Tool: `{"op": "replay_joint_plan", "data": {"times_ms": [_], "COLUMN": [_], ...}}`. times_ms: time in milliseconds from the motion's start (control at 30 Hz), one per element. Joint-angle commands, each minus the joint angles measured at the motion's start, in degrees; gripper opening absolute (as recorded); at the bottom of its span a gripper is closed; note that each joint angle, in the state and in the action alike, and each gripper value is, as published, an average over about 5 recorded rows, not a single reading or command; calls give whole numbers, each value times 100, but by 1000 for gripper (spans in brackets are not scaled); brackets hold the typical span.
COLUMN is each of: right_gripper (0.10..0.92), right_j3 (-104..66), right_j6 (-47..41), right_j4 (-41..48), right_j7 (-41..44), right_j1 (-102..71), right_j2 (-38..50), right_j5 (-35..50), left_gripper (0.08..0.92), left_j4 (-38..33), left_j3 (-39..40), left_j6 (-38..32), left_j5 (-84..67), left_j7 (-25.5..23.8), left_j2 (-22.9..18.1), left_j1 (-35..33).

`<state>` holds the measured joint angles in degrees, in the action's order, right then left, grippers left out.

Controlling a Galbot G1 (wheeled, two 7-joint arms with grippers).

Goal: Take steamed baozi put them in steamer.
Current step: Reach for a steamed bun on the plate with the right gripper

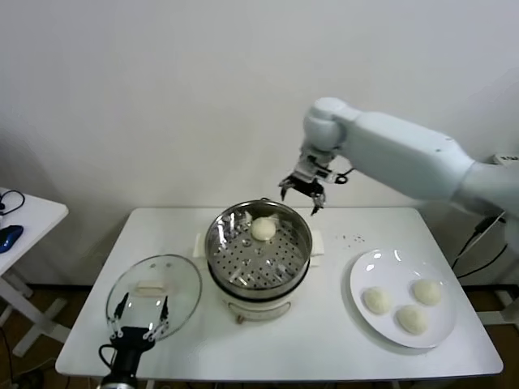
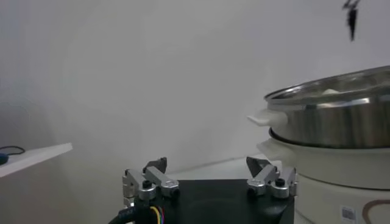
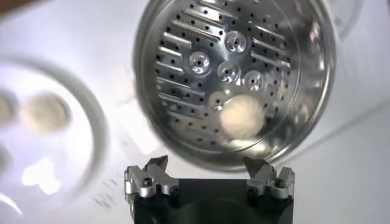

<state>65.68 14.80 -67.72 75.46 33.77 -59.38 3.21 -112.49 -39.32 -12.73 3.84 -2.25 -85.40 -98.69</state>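
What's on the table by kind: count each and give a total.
Baozi: 4, with 1 in the steamer and 3 on the plate
Steamer: 1
Plate: 1
Glass lid: 1
Total: 7

One baozi (image 1: 263, 228) in steamer (image 1: 259, 279) at table (image 1: 324, 340) centre, lid (image 1: 154, 293) left, plate (image 1: 366, 267) with three right

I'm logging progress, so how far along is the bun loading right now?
Done: one baozi sits on the perforated tray of the steamer. In hand: nothing; the right gripper hangs open and empty above the steamer's far rim, and the left gripper is parked open by the glass lid. Left: three buns on the white plate.
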Motion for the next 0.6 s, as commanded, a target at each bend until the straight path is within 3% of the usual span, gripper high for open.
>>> {"op": "replay_joint_plan", "data": {"times_ms": [33, 300, 600], "right_gripper": [823, 823, 823], "right_j3": [446, -703, -1436], "right_j6": [-1316, -1500, -1687], "right_j4": [-404, -921, -881], "right_j7": [-211, -359, -704], "right_j1": [-79, -1910, -3333], "right_j2": [2377, 3168, 3103], "right_j5": [1592, 776, 310], "left_gripper": [823, 823, 823], "left_j4": [-39, -30, -55], "left_j3": [31, 73, 68], "left_j6": [-2, -5, 7], "left_j5": [36, 108, 141], "left_j7": [-4, -8, -12], "left_j2": [-26, -57, -63], "left_j1": [3, -27, -63]}}
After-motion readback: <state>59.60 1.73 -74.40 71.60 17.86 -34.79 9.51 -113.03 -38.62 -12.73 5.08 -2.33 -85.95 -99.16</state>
